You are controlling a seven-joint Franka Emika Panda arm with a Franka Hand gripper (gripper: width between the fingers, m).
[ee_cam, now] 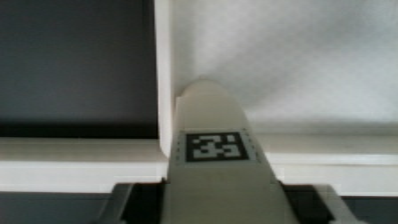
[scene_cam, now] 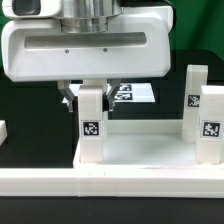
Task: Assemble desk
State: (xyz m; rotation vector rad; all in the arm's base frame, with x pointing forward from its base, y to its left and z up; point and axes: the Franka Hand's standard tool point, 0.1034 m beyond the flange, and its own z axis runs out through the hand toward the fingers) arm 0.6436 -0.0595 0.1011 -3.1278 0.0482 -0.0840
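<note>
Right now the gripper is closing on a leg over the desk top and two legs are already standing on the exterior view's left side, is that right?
Not quite. The gripper is closing on a leg over the desk top, but the two standing legs are on the exterior view's right, not its left. The exterior view shows this.

I see the robot's white gripper [scene_cam: 90, 97] filling the upper part of the exterior view, its two dark fingers closing around the top of a white leg [scene_cam: 91, 122] that stands upright on the white desk top [scene_cam: 140, 150]. Two more tagged legs [scene_cam: 203, 120] stand upright at the exterior view's right. Behind, a flat marker board [scene_cam: 135, 93] lies on the black table [scene_cam: 35, 120]. A long white rail [scene_cam: 110, 183] crosses the foreground.
</note>
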